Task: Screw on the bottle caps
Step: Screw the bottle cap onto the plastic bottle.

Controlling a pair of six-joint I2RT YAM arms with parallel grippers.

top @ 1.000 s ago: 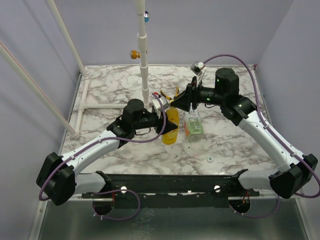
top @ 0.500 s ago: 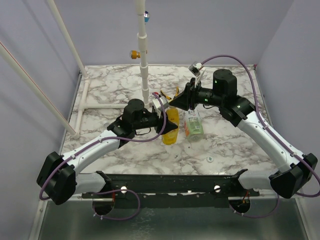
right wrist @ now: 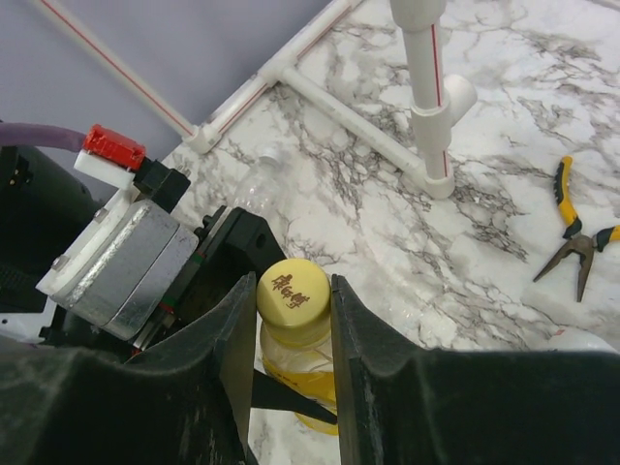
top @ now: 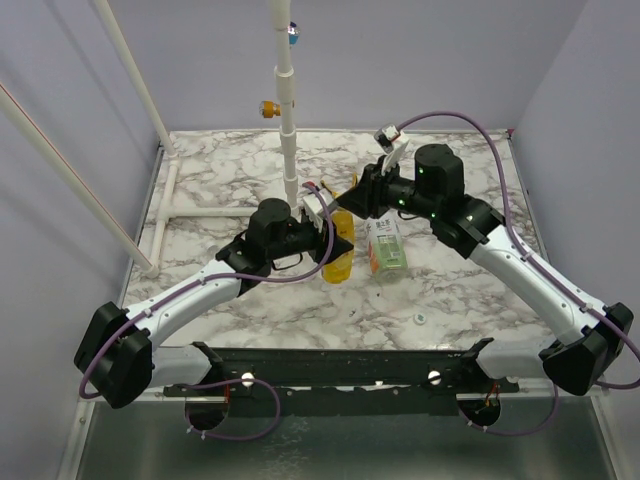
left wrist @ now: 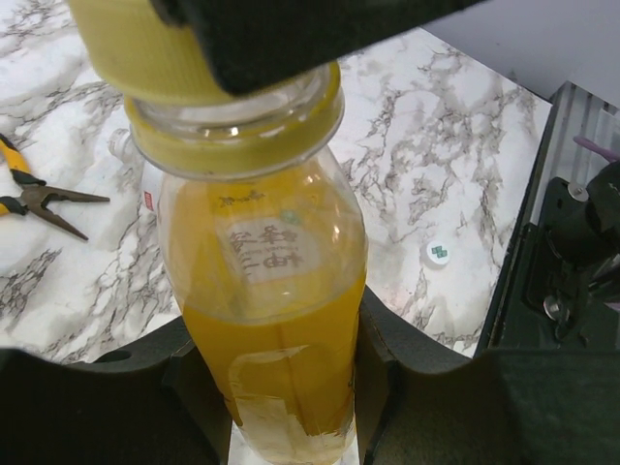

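Yellow cap (right wrist: 294, 289) is sitting on the neck of the yellow bottle (left wrist: 271, 291). My right gripper (right wrist: 294, 305) is pinched shut on it, with a finger (right wrist: 232, 334) pressed against each side. On the right wrist cam I can see the printed top of the cap wedged between the two fingers, with no gap on either side. No view shows me whether the threads have actually caught, so I can't say.

Left gripper (top: 335, 250) is clamped on the lower half of the bottle. Its fingers (left wrist: 145, 387) are snug against both sides in the left wrist view. The bottle has orange liquid in it, and the label faces that camera. From overhead, the whole thing is roughly mid-table (top: 230, 160), with both arms reaching in toward it. I can't tell if the bottle's base is touching the marble.

Other stuff:
- Clear bottle (top: 386, 247) is lying on its side just right of the yellow one, and neither gripper is on it.
- White cap (top: 420, 319) is loose on the marble toward the near edge, well apart from both bottles.
- Pliers (right wrist: 576, 232) are lying flat toward the back, near the foot of the white pipe (right wrist: 426, 87).
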